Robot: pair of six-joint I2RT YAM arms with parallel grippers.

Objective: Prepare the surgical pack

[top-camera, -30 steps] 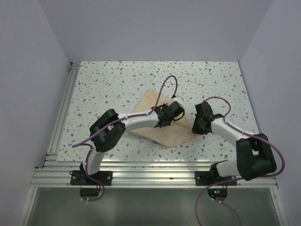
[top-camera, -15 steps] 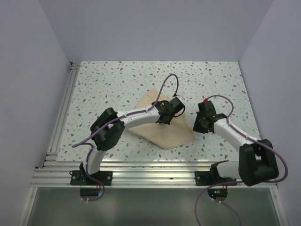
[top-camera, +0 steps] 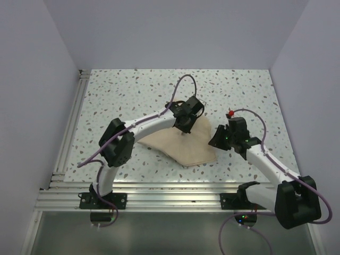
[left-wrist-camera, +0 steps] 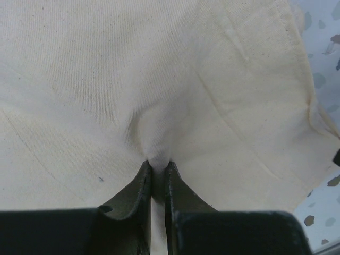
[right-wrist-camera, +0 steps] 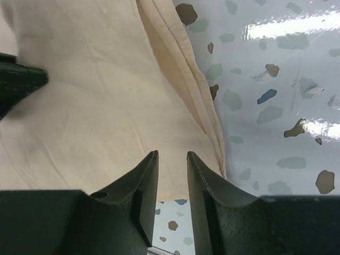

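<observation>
The wrap sheet is soft beige woven cloth with stitched hems and faint creases. It lies folded in a rough diamond on the glossy, speckled bench. The left end effector is clenched on a puckered tuck of the sheet, near its far side. The right end effector hangs over the sheet's layered right hem, fingers parted, grasping nothing.

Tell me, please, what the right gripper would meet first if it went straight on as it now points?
Most likely the wrap, near its folded edge: it lies just ahead of the open right gripper, though depth is unclear.
</observation>
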